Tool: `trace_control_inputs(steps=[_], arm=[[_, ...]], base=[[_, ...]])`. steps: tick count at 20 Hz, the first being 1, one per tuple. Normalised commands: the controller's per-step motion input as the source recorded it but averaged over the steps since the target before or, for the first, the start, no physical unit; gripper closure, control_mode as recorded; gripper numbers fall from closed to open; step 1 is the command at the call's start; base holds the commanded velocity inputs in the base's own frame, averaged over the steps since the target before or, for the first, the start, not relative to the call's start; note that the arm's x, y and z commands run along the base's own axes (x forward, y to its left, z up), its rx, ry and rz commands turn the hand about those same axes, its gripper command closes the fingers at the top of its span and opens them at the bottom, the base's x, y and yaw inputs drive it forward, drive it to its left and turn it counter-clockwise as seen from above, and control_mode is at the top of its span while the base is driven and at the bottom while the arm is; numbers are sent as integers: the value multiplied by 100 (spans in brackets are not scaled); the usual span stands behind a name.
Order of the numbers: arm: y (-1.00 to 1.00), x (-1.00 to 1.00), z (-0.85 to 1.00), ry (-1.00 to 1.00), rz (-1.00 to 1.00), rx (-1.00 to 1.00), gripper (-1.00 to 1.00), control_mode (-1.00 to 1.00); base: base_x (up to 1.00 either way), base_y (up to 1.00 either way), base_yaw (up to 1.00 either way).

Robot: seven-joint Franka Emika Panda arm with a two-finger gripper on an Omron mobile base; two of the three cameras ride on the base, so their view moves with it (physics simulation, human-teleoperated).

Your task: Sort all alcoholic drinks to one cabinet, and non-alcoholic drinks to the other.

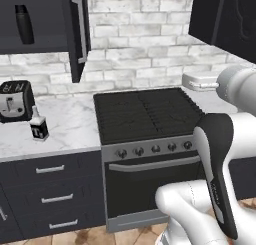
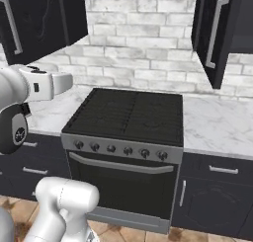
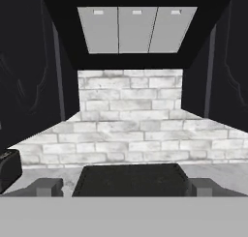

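— pale glass, black label with a white letter: that squat bottle [image 1: 38, 128] is standing upright on the worktop [image 1: 70, 124], near its front edge and just in front of the toaster [image 1: 16, 100]. how is it going to handle?

— i am judging it as rigid, smooth and a bit slippery, probably heavier than it looks, and breakable if it is dropped. it is squat, so the body is the place to take hold, across the labelled middle, not the thin neck.

— and the claw [image 3: 124, 187]?

— it is standing fully open and gripping nothing. in the hand view its two fingertips [image 3: 47, 186] are sitting wide apart, looking straight over the stove [image 1: 147, 114] at the brick wall [image 3: 130, 125].

— so where is the bottle lying relative to it?

— well apart, off to the left beyond the stove's left edge. the toaster's corner is just peeking in at the left of the hand view, so the bottle is lying further left and lower than where the claw is pointing.

— anything already sorted?

— the black flask [image 1: 24, 24] is standing on the shelf of the left cabinet [image 1: 47, 19], whose door [image 1: 77, 31] is hanging open. the right cabinet [image 2: 222, 33] is open too.
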Motion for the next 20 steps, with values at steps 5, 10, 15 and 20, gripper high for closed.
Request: trace_control_inputs(steps=[5,10,15,20], arm=[[0,0,0,0,0,0,-100,100],[0,0,0,0,0,0,-100,100],[0,0,0,0,0,0,-100,100],[0,0,0,0,0,0,-100,100]], base=[[0,44,0],[0,43,0],[0,45,0],[0,45,0]])
